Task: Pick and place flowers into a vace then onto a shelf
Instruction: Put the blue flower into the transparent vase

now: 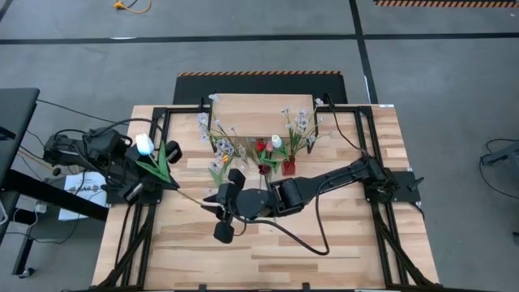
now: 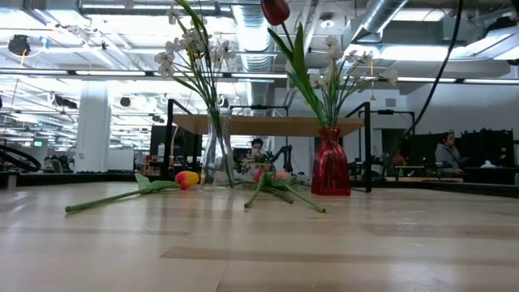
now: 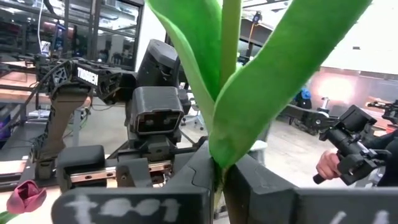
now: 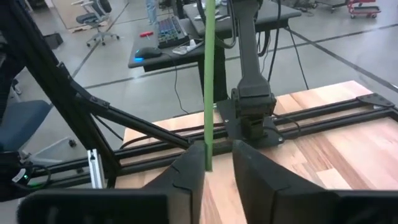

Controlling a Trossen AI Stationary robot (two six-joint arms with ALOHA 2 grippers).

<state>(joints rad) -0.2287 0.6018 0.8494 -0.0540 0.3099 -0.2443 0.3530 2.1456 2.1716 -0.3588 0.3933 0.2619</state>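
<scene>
Flowers (image 2: 195, 49) in clear vase (image 2: 216, 158), red vase (image 2: 330, 162)

My left gripper (image 1: 166, 166) at the table's (image 1: 268, 259) left side, one tulip (image 1: 144, 146) in it, my right gripper (image 1: 220, 207) near the middle, two vases (image 2: 216, 154) with flowers (image 1: 293, 128) before the shelf (image 1: 263, 105), loose tulips (image 2: 276, 185) between them

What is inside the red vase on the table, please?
The red vase holds a red tulip and white blossom sprays. The opaque glass hides the stem ends and any water.
</scene>
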